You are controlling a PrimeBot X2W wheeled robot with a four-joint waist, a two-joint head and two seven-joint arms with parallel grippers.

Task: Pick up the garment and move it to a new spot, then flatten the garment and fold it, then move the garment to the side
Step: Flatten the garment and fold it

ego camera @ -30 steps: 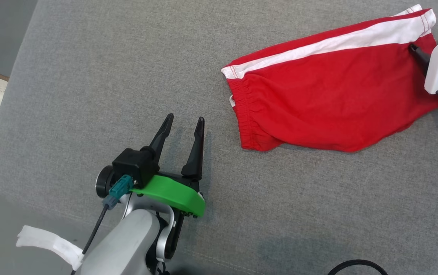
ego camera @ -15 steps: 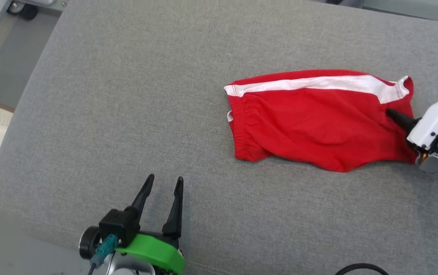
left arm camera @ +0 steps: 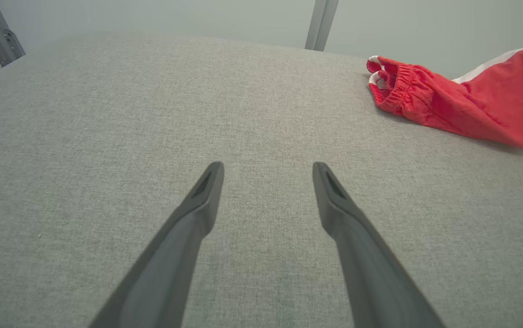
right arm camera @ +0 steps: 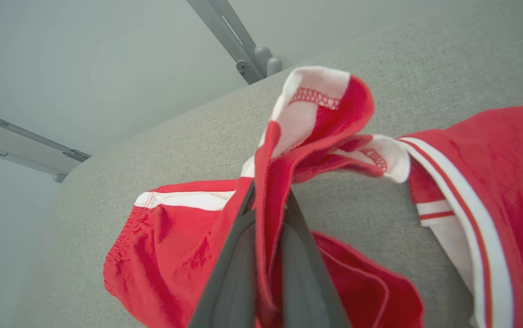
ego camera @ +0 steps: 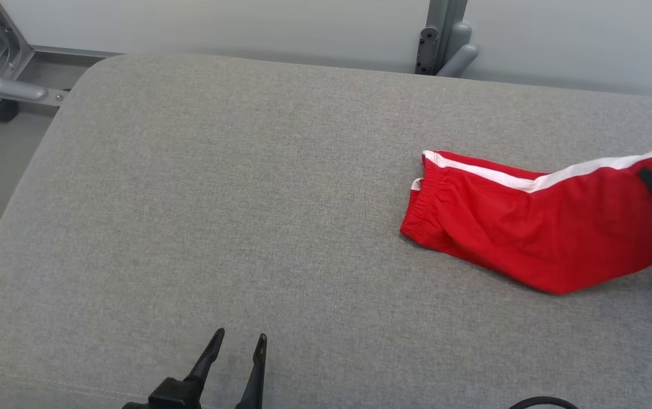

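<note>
**Status: step 1 (pick up and relocate) in progress.**

- **Right hand** (right arm camera: pixel 268 200): fingers fully closed, pinching a fold of red fabric at the leg-hem end of the red shorts (ego camera: pixel 530 227). The right wrist view shows the white-trimmed hem bunched above the fingertips.
- **Left hand** (left arm camera: pixel 268 173): fingers spread wide, holding nothing. It hovers low over bare grey counter (ego camera: pixel 246 170), well apart from the garment.
- **Garment position:** the shorts lie toward the right side of the counter. The elastic waistband (ego camera: pixel 425 199) rests on the fabric surface. The gripped hem end appears raised, with the cloth stretched between the two ends. The white side stripe runs along the far edge.

**Completed, as judged:** grasp established.

**Remaining, as judged:**
1. Carry the shorts to the new spot and release them.
2. Flatten them; the cloth is creased and bunched at the grip.
3. Fold them. This likely needs the left hand as well.
4. Move the folded garment to the side.
</note>
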